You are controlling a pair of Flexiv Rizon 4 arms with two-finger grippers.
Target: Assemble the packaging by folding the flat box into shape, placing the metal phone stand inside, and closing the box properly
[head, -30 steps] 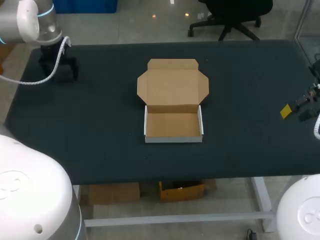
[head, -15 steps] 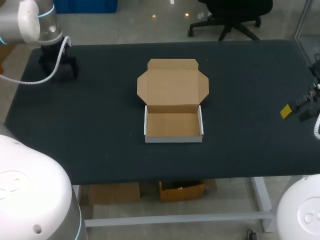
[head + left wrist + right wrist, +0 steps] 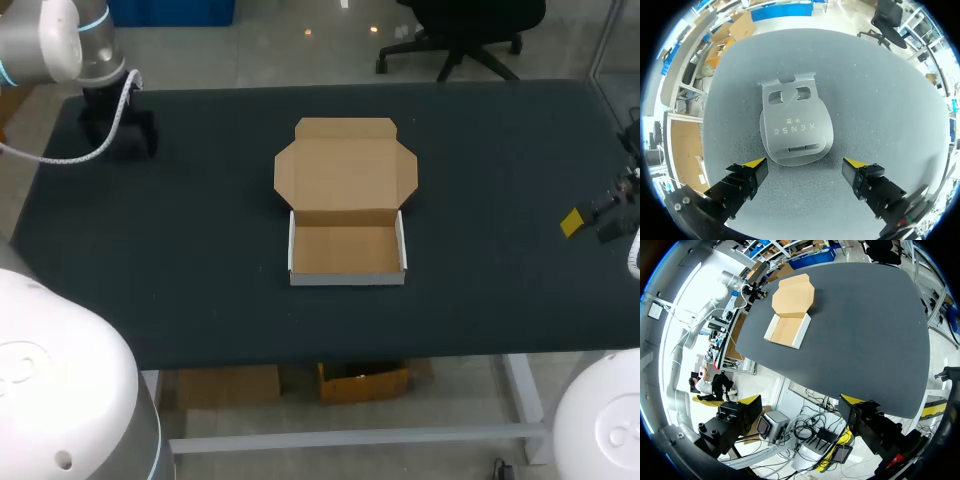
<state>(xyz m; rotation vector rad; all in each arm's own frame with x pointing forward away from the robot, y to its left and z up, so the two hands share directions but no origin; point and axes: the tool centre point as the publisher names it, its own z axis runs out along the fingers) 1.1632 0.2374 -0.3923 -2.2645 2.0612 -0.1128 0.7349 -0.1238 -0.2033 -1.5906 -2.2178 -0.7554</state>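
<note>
While the cardboard box [image 3: 347, 250] stands folded into shape at the middle of the tabletop [image 3: 200, 250], its lid [image 3: 345, 168] is laid open and flat on the far side. A flap is seen at each side of the lid and a tuck flap at its far edge. The tray part of the box is seen with white outer walls and a brown inner floor.

The metal phone stand [image 3: 795, 127] is located near the far left corner of the tabletop, well apart from the box. It is laid flat, with its rounded end toward the left gripper [image 3: 805, 163] and two cut-outs near its other end. The left gripper is held above the stand. Its fingers [image 3: 754, 165] are spread apart, one at each side of the rounded end, and neither is seen touching the stand.

The right gripper [image 3: 802, 399] is positioned at the right edge of the tabletop, well apart from the box. Its fingers are likewise spread apart.
</note>
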